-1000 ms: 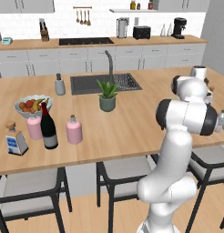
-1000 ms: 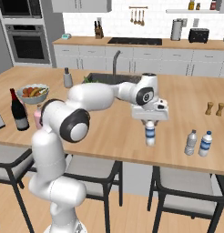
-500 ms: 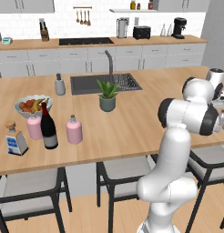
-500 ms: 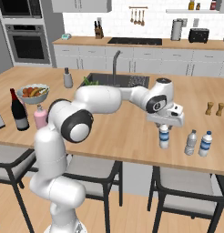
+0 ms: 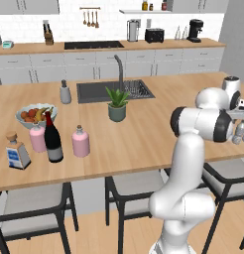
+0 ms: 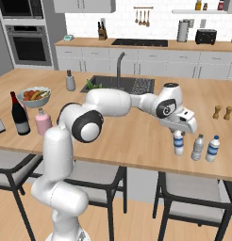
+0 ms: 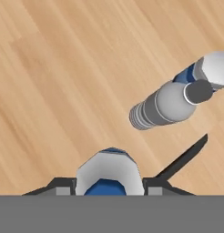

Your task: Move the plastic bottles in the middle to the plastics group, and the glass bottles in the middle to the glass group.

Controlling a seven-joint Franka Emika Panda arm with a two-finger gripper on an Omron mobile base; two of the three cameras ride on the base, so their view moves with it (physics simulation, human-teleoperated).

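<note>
Clear water bottle (image 6: pixel 178 143) pinched in the gripper (image 6: pixel 179 133) beside the plastics group (image 6: pixel 205 148); set it upright before releasing

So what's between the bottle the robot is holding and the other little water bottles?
Nothing: in the right base view, bare wood separates the held bottle from the nearest water bottle.
</note>
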